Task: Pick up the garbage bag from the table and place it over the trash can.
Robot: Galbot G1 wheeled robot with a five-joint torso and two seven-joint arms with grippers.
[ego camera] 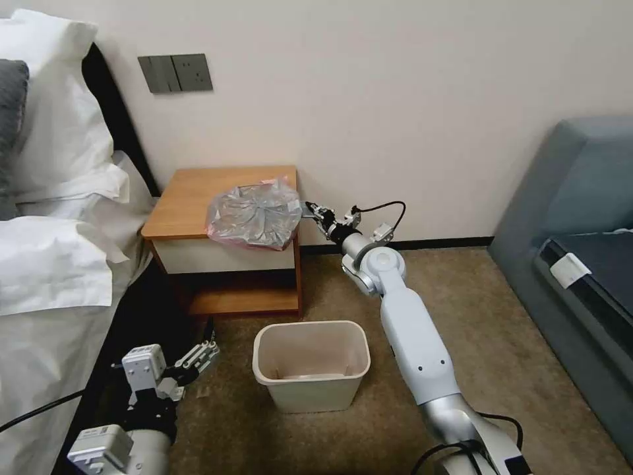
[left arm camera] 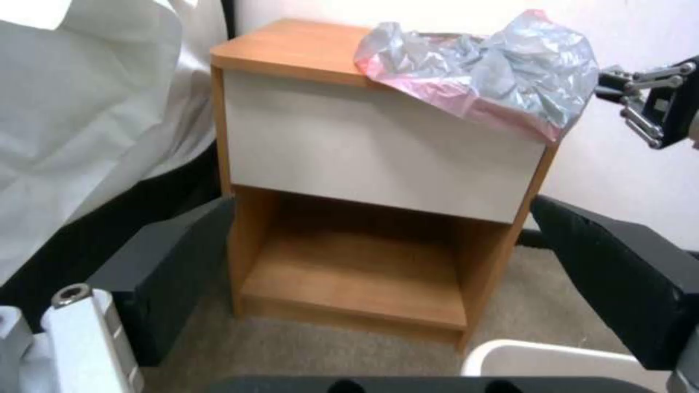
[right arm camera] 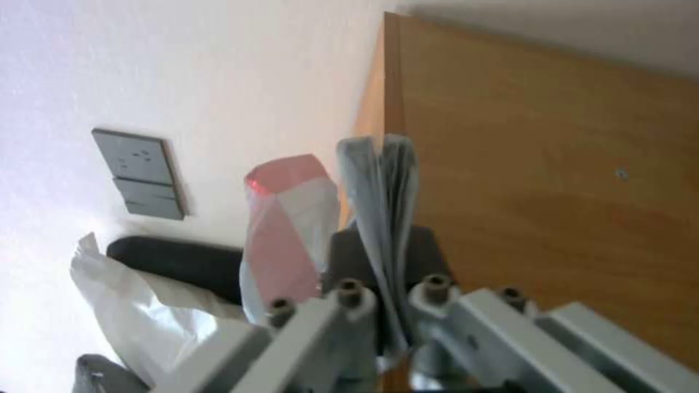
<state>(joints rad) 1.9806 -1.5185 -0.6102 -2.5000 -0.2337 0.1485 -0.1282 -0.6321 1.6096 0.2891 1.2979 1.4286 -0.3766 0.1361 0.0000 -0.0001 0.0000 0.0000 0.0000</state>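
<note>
The right gripper pinches the bag at the table's edge, ready to lift; the left gripper waits spread beside the bin.

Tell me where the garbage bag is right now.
In the head view the garbage bag lies crumpled on the table's front right corner, overhanging the edge, above the trash can. The right gripper pinches its right edge.

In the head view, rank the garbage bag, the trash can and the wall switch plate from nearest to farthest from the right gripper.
1. Garbage bag: on the table, pinched at its edge by the right gripper.
2. Trash can: on the carpet, below.
3. Switch plate: high on the wall.
</note>
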